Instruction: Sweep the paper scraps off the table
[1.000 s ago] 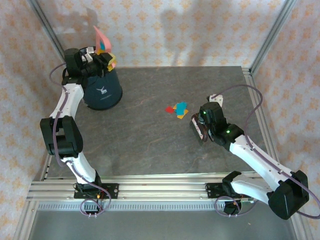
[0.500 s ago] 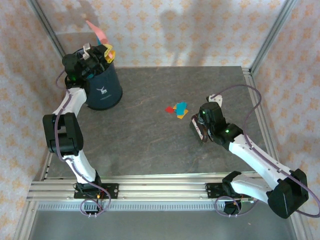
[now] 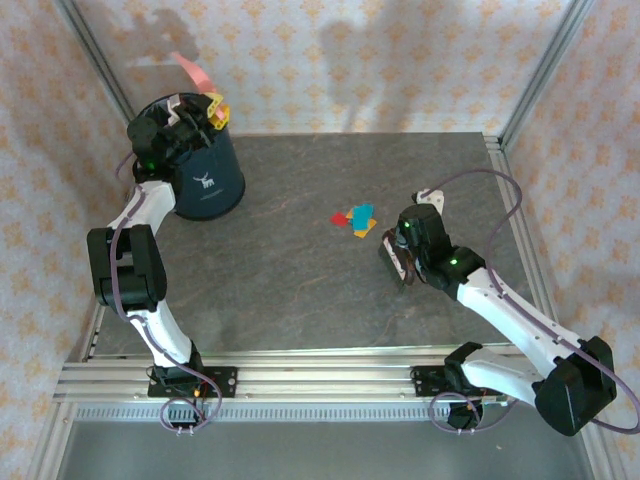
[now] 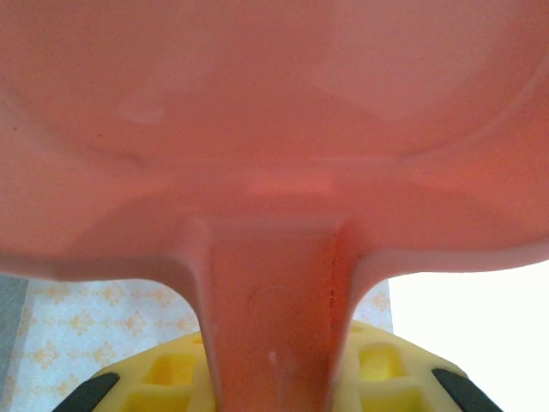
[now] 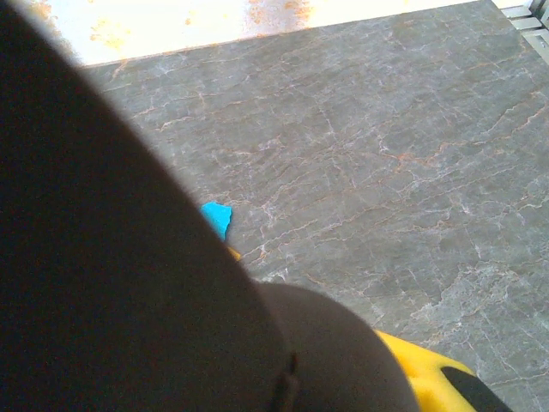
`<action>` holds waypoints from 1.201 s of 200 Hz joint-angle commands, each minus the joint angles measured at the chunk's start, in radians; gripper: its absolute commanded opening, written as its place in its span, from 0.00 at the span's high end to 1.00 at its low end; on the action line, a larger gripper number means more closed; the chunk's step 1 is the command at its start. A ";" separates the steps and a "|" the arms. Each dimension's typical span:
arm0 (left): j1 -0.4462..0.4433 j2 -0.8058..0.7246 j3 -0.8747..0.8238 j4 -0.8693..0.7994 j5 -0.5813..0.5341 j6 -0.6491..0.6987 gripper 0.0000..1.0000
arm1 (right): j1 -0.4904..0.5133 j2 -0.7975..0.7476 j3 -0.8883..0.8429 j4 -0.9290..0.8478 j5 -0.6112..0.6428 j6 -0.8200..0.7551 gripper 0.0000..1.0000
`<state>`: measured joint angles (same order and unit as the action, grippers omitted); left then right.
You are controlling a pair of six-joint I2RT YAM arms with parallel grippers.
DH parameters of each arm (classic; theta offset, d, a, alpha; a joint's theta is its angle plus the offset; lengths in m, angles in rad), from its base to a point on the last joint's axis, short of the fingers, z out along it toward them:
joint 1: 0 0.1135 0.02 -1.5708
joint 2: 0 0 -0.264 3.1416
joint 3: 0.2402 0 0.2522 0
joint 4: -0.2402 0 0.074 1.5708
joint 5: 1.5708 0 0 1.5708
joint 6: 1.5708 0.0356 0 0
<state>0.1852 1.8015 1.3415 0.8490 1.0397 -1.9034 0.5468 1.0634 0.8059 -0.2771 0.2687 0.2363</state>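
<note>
The left gripper [image 3: 203, 112] is clenched on the flat handle of a pink plastic dustpan [image 4: 274, 129]. Its yellow fingers [image 4: 382, 369] press the handle from both sides, with hardly any gap beyond the handle's width. It hangs directly over the rim of a dark blue round bucket [image 3: 212, 182] with a white deer mark on its side. The dustpan rises steeply above the bucket's far edge. The arm and gripper hide the bucket's inside, so its contents cannot be told.

The right gripper [image 3: 398, 258] sits far to the right of the bucket and nearer the arm bases, low over the dark grey stone-patterned counter [image 3: 280, 290]. It is closed tight around a dark rounded tool [image 5: 103, 283], whose kind cannot be made out.

The small flat paper scraps [image 3: 355, 218], in red, teal blue and yellow-orange, lie in a tight cluster on the counter. They are well to the right of the bucket and just short of the right gripper. One blue piece [image 5: 217, 218] lies a little way from the dark tool.
</note>
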 commanded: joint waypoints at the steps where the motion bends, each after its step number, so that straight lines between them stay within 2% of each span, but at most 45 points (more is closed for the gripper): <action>1: 0.005 -0.064 -0.008 0.022 0.016 0.055 1.00 | -0.003 -0.010 0.027 0.020 0.013 0.022 1.00; 22: 0.004 -0.104 -0.012 -0.114 0.037 0.187 1.00 | -0.003 -0.018 0.014 0.035 0.014 0.030 1.00; 45: 0.003 -0.157 -0.006 -0.352 0.050 0.402 1.00 | -0.003 -0.022 0.006 0.045 0.015 0.036 1.00; 84: -0.019 -0.240 0.094 -0.949 0.007 0.892 1.00 | -0.004 -0.033 -0.010 0.056 0.037 0.042 1.00; 102: -0.046 -0.262 0.162 -1.220 -0.059 1.132 1.00 | -0.004 -0.045 -0.026 0.063 0.058 0.046 1.00; 129: -0.103 -0.267 0.255 -1.583 -0.238 1.433 1.00 | -0.003 -0.069 -0.041 0.065 0.093 0.047 1.00; 168: -0.184 -0.295 0.257 -1.770 -0.470 1.617 1.00 | -0.003 -0.110 -0.080 0.089 0.163 0.059 1.00; 196: -0.254 -0.311 0.234 -1.843 -0.551 1.724 1.00 | -0.004 -0.128 -0.101 0.109 0.215 0.075 1.00; 213: -0.319 -0.305 0.236 -1.905 -0.642 1.792 1.00 | -0.004 -0.132 -0.114 0.127 0.247 0.084 1.00; 240: -0.393 -0.281 0.236 -1.964 -0.752 1.834 1.00 | -0.005 -0.115 -0.119 0.156 0.283 0.082 1.00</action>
<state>-0.1604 1.5333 1.5776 -1.0016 0.4480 -0.1822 0.5468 0.9543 0.6907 -0.1936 0.4591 0.2966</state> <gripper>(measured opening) 0.239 0.252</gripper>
